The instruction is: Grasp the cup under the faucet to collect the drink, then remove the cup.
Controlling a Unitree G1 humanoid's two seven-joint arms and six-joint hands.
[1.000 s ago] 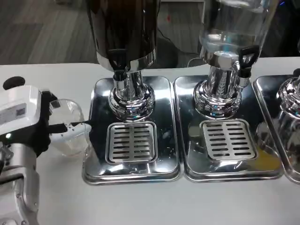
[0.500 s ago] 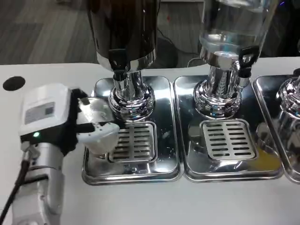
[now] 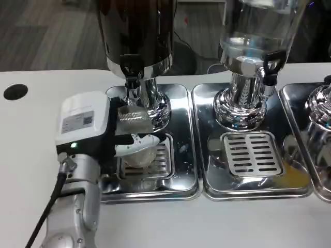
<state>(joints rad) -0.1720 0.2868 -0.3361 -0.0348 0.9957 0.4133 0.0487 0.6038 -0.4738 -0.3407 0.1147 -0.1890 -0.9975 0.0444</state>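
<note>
- My left hand [image 3: 111,135] grips the clear plastic cup [image 3: 135,135], fingers wrapped round its side, holding it over the slotted steel drip grate [image 3: 155,157] just below the black faucet [image 3: 132,72] of the dark drink dispenser [image 3: 137,31].
- The risk I see: the cup's mouth looks slightly off the spout line, so a pour could splash onto the chrome tray [image 3: 178,175].
- Squeezing the thin plastic too hard could buckle it.
- The cup appears empty; I cannot tell for certain through the fingers.
- The neighbouring clear glass dispenser [image 3: 258,26] holds a clear liquid.
</note>
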